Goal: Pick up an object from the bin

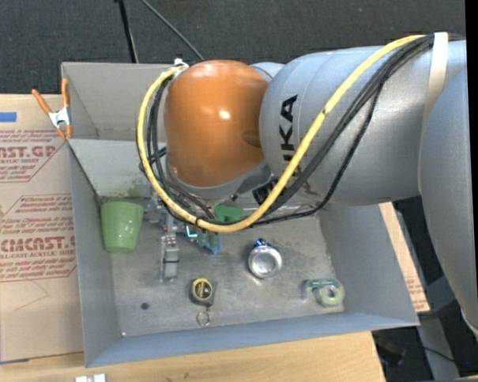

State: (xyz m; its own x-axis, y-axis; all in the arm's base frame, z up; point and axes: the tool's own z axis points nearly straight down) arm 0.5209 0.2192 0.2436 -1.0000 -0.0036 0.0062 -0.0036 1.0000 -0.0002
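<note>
Closest to me is the orange cover (212,120) on the robot arm (362,117). It is round and shiny, with a yellow cable (147,131) looped around it. The big grey arm comes in from the right and hides the back and the right part of the grey bin (229,337).

Under the orange cover, the gripper (170,252) hangs low over the bin floor, a bit left of the middle. I cannot tell if it is spread apart or pressed together, and I cannot see anything held in it.

A small blue and green thing (208,241) lies just beside the gripper on its right. A light green cup (120,225) lies on its side to the left, close to the left wall. There is a little bare floor between the cup and the gripper.

A shiny silver round thing (263,261) with a blue bit on top sits near the middle. A small gold and black round thing (201,289) lies toward the front. A pale green ring (326,292) lies near the front right corner.

These things lie well apart from each other. The front left part of the floor is bare, with open room along the front wall.
</note>
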